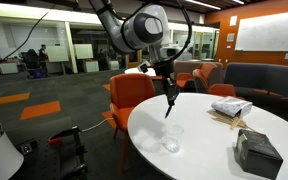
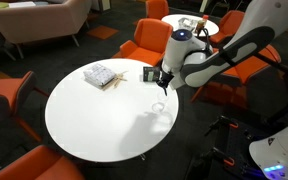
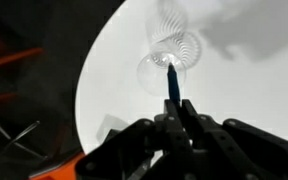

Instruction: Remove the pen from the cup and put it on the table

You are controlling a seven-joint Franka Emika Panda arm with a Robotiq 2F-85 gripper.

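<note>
My gripper (image 1: pixel 168 85) is shut on the thin dark pen (image 1: pixel 169 101) and holds it upright in the air above the clear cup (image 1: pixel 171 144), which stands on the large round white table (image 1: pixel 199 150). In the wrist view the pen (image 3: pixel 172 82) sticks out from between the closed fingers (image 3: pixel 174 112), its tip pointing at the cup (image 3: pixel 162 72) below. In an exterior view the gripper (image 2: pixel 164 82) hangs just above the cup (image 2: pixel 158 106) near the table's (image 2: pixel 94 115) edge. The pen's tip looks clear of the cup's rim.
A dark boxy bag (image 1: pixel 256 151) and a patterned packet with sticks (image 1: pixel 230 107) lie on the table; they also show in an exterior view (image 2: pixel 149 73) (image 2: pixel 101 74). Orange chairs (image 1: pixel 130 93) ring the table. A smaller round white table (image 2: pixel 189 25) stands behind.
</note>
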